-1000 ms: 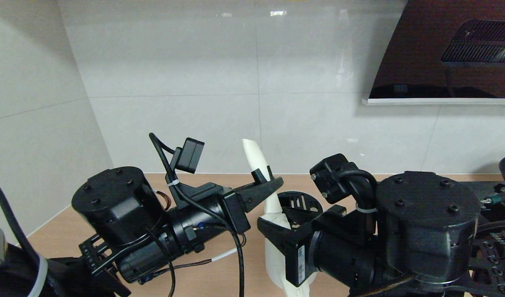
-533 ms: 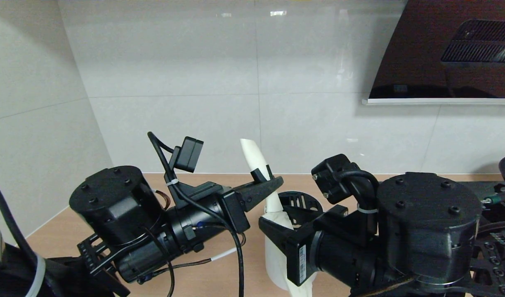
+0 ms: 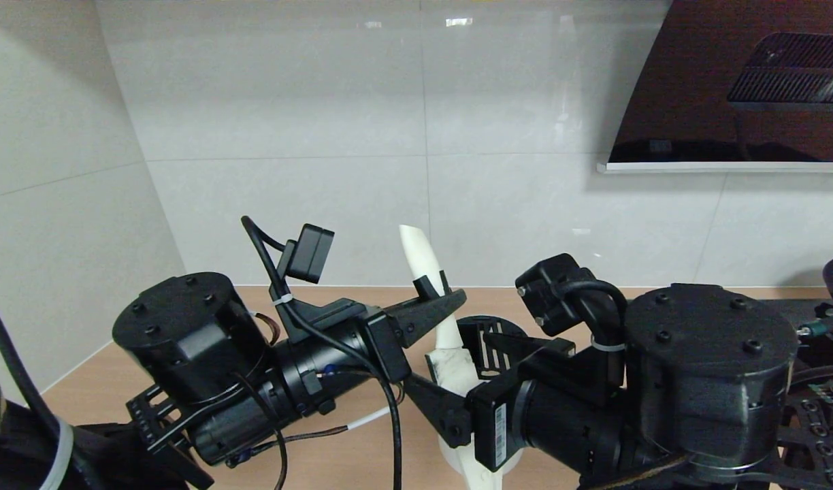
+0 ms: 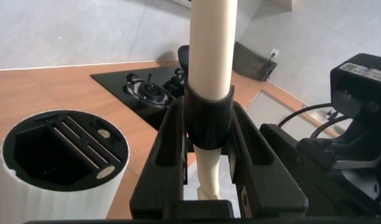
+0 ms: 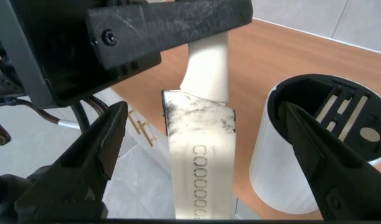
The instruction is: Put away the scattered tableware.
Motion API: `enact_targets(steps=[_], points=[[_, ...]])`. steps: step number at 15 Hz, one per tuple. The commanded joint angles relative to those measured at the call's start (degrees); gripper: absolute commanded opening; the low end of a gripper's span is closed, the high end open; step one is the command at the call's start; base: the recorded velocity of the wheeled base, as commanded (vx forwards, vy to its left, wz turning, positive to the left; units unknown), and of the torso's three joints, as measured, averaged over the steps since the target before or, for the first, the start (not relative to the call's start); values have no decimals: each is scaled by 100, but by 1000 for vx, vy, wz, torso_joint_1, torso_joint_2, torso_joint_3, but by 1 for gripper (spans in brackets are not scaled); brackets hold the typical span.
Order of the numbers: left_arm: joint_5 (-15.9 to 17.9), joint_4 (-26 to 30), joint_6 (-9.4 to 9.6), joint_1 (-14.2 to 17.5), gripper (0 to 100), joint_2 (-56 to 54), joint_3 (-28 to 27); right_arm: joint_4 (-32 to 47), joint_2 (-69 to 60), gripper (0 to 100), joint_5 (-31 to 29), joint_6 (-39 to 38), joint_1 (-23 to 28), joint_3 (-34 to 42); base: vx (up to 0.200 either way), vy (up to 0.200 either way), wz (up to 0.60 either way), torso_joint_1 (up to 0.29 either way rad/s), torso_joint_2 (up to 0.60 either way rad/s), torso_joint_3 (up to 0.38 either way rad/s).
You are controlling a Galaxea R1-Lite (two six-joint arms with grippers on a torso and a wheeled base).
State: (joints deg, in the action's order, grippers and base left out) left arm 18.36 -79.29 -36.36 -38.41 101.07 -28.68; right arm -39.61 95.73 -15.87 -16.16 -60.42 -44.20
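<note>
A knife with a cream handle (image 3: 416, 255) and a white blade (image 5: 200, 155) hangs upright above the wooden counter, blade down. My left gripper (image 3: 437, 299) is shut on the handle (image 4: 210, 43), just above the blade. My right gripper (image 3: 474, 374) is open, and its two fingers (image 5: 97, 162) stand well apart on either side of the blade without touching it. A white cylindrical knife holder (image 5: 327, 130) with a black slotted top (image 4: 60, 149) stands on the counter just beyond the knife, partly hidden behind my right arm (image 3: 488, 333).
A black gas hob (image 4: 147, 87) lies on the counter to the right of the holder. A dark extractor hood (image 3: 736, 88) hangs at the upper right. White tiled walls close off the back and the left.
My right gripper's fingers have spread apart and come off the blade. The left gripper still holds the knife in almost the same place.
</note>
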Motion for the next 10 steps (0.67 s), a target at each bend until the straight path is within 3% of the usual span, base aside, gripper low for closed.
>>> enact_targets(steps=[1,7,9,10], points=[[1,1,-2,0,0,0,3,-3,-28,100,-4,-1,4,-1,0,0,0,0,0,0],[-43,282,156,176,0,-237,-304,58,-705,100,14,61,865,-36,0,0,0,0,0,0],[-491,1328,191,370,0,-545,-1078,67,-1057,100,102,149,1550,-124,0,0,0,0,0,0],[-685,1662,297,422,0,-589,-1403,67,-1136,100,163,149,1840,-159,0,0,0,0,0,0]])
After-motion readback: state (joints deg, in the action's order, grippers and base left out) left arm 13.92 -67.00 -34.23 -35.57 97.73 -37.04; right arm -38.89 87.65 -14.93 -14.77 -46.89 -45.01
